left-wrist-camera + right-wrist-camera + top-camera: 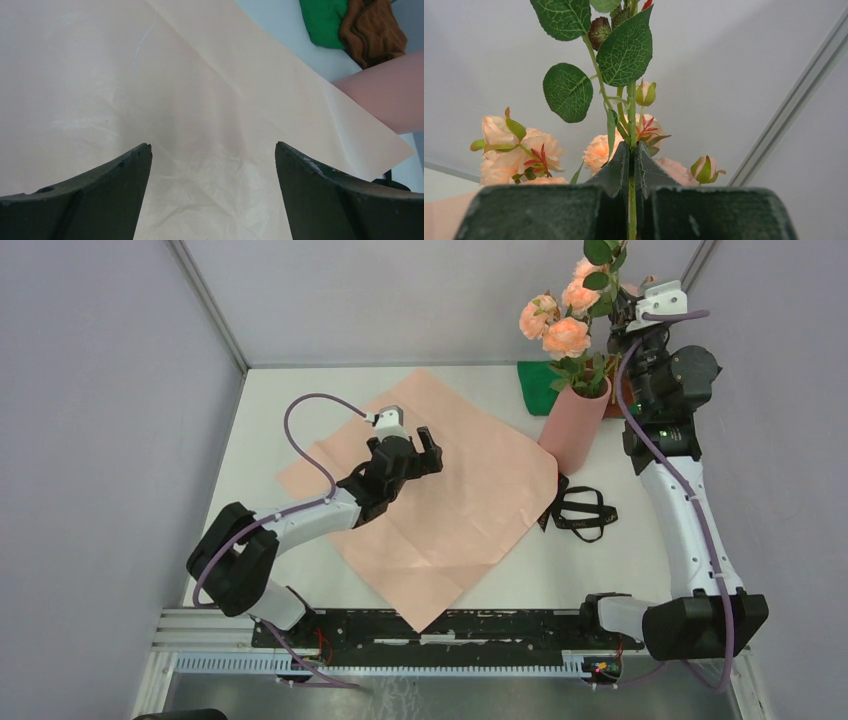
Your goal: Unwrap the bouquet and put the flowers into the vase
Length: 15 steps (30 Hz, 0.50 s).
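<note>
At the right pincer [631,150]: shut tight on a thin green stem [631,107], both fingers pressed together and the stem running straight up between them. Just above the grip, broad veined leaves [624,47] and a small closed bud. Behind and to either side, peach and pink blooms. From overhead, raised high at the far right of the desk [260,430], level with the tops of the flowers [565,330]. Flowers standing in the vase [575,425], stems down inside its mouth, blooms and leaves spreading above the rim. Vase salmon-pink and plain, base on the desk just beyond the far right corner of the paper. Slanted toward the right arm in the overhead view; true lean or camera angle, hard to say.

At the left pincer [213,147]: spread wide, holding nothing, dark fingers [115,185] well apart with bare paper showing between them. Poised over the pink wrapping paper [440,510], opened out flat and creased, one corner pointing at the near edge. Not touching the sheet: well above it.

Farther out, a black ribbon [585,512] lying loose on the white desk between the paper's right edge and the right arm, near the foot of the vase. Behind the vase, a green cloth [538,385], with a brown bundle [372,27] touching its right side.
</note>
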Available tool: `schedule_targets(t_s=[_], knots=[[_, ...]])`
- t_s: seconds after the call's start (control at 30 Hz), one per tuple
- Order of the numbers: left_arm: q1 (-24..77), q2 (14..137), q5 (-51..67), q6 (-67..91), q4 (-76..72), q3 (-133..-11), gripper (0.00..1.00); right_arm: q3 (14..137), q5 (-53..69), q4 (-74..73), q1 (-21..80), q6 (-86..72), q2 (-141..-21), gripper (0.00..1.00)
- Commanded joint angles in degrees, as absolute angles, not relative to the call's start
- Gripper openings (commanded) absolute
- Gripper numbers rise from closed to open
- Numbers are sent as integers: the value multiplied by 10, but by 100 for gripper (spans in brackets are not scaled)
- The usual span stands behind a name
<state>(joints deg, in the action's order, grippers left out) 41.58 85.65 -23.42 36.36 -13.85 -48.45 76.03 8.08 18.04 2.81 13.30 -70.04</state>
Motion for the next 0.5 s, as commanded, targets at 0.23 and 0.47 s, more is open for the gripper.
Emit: schedule_targets(t_s=[0.23,0.47], knots=[[409,902,-226,360,-167,-499,97,822,193,270,-14,27,-729,0],[406,904,-226,359,-167,-497,97,792,213,299,-30,1,-742,0]])
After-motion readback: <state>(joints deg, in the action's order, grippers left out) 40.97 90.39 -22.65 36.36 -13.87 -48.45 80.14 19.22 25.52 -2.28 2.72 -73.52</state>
